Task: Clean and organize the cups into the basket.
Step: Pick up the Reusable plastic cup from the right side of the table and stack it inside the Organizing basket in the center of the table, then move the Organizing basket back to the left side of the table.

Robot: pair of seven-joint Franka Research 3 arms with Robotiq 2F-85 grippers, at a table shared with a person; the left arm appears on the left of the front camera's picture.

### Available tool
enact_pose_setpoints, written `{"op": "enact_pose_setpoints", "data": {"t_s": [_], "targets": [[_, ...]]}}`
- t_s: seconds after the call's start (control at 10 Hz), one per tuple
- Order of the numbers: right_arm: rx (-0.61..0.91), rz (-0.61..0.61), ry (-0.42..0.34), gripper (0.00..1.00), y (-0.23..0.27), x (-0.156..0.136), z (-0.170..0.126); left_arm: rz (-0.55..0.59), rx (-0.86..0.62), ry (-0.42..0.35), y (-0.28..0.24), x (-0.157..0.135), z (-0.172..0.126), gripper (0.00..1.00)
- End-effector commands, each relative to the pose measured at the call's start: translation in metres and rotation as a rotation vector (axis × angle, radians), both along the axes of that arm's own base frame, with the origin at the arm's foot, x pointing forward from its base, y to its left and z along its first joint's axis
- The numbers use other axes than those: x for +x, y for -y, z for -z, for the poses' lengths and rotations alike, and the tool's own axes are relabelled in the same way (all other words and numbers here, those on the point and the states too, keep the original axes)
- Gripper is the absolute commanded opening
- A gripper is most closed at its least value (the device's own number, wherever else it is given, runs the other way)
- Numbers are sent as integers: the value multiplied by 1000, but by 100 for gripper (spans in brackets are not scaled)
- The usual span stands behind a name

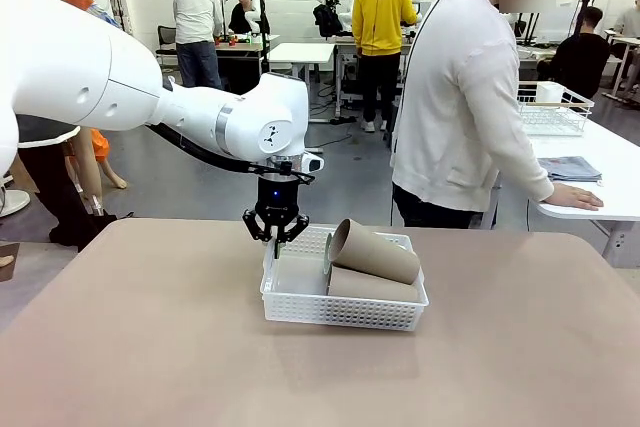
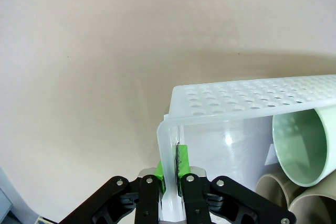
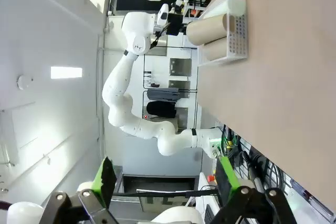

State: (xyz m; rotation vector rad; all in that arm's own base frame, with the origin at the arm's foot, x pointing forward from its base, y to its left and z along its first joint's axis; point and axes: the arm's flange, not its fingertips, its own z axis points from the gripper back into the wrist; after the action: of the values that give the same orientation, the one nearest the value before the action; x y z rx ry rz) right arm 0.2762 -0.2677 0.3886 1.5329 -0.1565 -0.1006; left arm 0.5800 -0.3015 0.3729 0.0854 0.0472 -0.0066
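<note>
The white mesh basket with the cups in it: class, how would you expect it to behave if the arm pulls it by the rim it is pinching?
The basket probably slides easily, since the table looks smooth. Its thin perforated wall may flex where the left gripper pinches the rim. The top tan cup lies tilted on another and might roll or shift.

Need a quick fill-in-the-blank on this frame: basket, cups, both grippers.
1. The left gripper is shut on the rim of the ____.
2. The right gripper is ____ and holds nothing.
3. The tan cups lie on their ____ in the basket.
4. One cup in the left wrist view is pale ____.

Missing words: basket; open; sides; green
</note>
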Motion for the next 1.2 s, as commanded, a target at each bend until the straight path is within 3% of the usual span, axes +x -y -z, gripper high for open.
{"op": "enact_pose_setpoints", "data": {"t_s": [0.0, 0.2, 0.3, 1.1], "targets": [[2, 31, -22, 100, 16, 8, 0, 0, -1, 3, -1, 0, -2, 3], [-23, 35, -12, 100, 13, 18, 3, 0, -1, 3, -1, 0, -2, 3], [-10, 9, -16, 100, 12, 8, 5, 0, -1, 3, -1, 0, -2, 3], [-10, 9, -16, 100, 12, 8, 5, 0, -1, 3, -1, 0, -2, 3]]}}
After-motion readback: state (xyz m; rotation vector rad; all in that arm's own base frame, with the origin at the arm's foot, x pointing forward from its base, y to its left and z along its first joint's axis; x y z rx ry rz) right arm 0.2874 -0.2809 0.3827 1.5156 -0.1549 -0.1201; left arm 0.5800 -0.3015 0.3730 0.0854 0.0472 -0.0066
